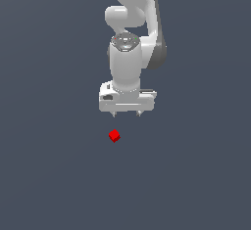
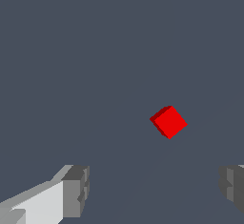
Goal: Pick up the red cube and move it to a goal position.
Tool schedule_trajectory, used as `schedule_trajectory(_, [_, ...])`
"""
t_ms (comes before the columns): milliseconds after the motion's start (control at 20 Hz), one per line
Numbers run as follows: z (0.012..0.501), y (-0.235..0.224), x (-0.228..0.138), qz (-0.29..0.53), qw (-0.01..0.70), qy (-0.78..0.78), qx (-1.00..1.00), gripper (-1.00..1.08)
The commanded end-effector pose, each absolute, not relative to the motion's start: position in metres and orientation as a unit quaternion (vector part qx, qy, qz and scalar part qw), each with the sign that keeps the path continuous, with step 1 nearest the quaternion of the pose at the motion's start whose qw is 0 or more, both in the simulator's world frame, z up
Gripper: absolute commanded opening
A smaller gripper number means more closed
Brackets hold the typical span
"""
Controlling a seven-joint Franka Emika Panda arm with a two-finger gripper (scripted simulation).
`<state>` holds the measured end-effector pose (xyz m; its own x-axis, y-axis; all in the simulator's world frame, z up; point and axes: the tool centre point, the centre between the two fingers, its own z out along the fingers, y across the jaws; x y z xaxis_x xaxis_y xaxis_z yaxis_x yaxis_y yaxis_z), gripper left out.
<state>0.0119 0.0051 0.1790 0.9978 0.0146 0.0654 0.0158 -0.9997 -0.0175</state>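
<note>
The red cube (image 1: pixel 114 136) lies on the flat grey floor, small and turned so a corner faces the exterior camera. My gripper (image 1: pixel 126 113) hangs above it, pointing down, a little toward the exterior view's right of the cube and clear of it. In the wrist view the red cube (image 2: pixel 169 122) shows ahead of the two grey fingertips (image 2: pixel 76 190), which stand wide apart with nothing between them. My gripper (image 2: pixel 155 189) is open and touches nothing.
The plain dark grey floor (image 1: pixel 49 175) fills both views. The white arm (image 1: pixel 132 23) rises behind the gripper at the top of the exterior view. No other object shows, and no goal marker shows.
</note>
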Motion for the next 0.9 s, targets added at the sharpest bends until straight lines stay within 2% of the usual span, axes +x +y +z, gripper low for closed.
schedule_trajectory(0, [0.179, 0.005, 0.012, -0.033, 0.009, -0.008, -0.999, 1.0])
schedule_trajectory(450, [0.168, 0.001, 0.012, -0.03, 0.009, -0.031, -0.999, 1.0])
schedule_trajectory(850, [0.138, -0.011, 0.013, -0.025, 0.008, -0.094, -0.995, 1.0])
